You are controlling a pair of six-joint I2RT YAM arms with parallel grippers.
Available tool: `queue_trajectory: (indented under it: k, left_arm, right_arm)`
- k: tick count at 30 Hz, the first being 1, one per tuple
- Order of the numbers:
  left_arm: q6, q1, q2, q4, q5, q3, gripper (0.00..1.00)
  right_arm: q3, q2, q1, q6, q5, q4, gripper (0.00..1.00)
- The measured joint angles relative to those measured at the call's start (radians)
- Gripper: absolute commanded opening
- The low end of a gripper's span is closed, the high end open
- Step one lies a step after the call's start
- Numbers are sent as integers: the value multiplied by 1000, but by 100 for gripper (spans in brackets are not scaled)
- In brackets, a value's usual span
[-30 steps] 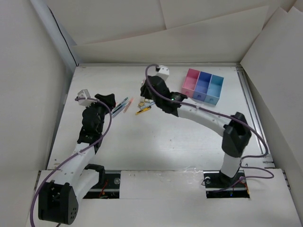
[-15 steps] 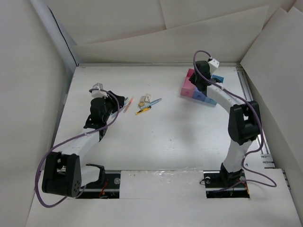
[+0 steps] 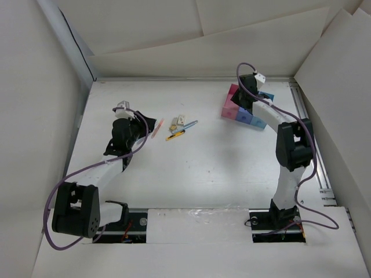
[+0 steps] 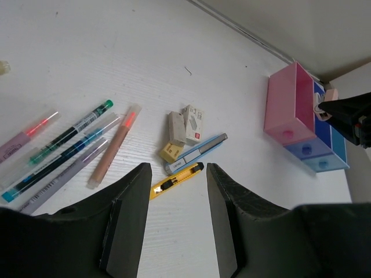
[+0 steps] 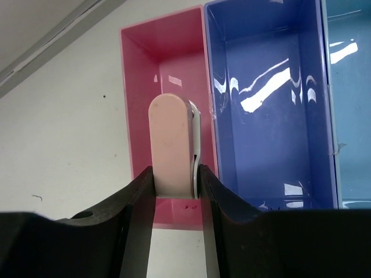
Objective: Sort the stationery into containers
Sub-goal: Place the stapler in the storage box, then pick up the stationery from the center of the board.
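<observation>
Right fingers (image 5: 130,226), clamping a stapler (image 5: 170,145), have swung from the pile (image 3: 178,128) to the pink bin (image 5: 145,69), upper right; release next. Left fingers (image 4: 124,226) gape empty.

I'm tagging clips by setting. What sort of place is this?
Probably a robot test bench, not a home or office: a white table boxed in by plain board panels, left arm and right arm bolted at its near edge, a few pens and a three-bin container laid out.

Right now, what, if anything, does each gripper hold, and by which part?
The right gripper pinches a pale pink rounded block by one end, over the pink bin. The left gripper, open, holds nothing.
</observation>
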Motion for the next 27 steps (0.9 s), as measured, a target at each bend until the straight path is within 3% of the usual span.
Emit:
queue_trajectory:
  k: [8,12,16,17,20,22,24,27]
  left_arm:
    - [0,-11,0,1,1,6,39]
    - [0,-10,0,0,1,7,39]
    - [0,-10,0,0,1,8,39]
    - [0,-10,0,0,1,8,39]
    - [0,-10,0,0,4,8,39]
    - [0,-10,0,0,7,8,39]
    - [0,-11,0,0,10,8,39]
    - [0,-10,0,0,12,8,39]
  right_arm:
    - [0,0,2,-3,-10,0,51]
    - [0,-5,6,-8,-13,0,58]
    - [0,-29,25,-8,-13,-1,57]
    - [0,-42,37,-8,-12,-1,50]
    - [-10,-90,94,-13,-14,6,11]
    - [-10,-112,155,-11,-11,19,6]
    - [-9,-117,237,-13,-5,43,6]
    - [20,-69,356,-15,4,44,26]
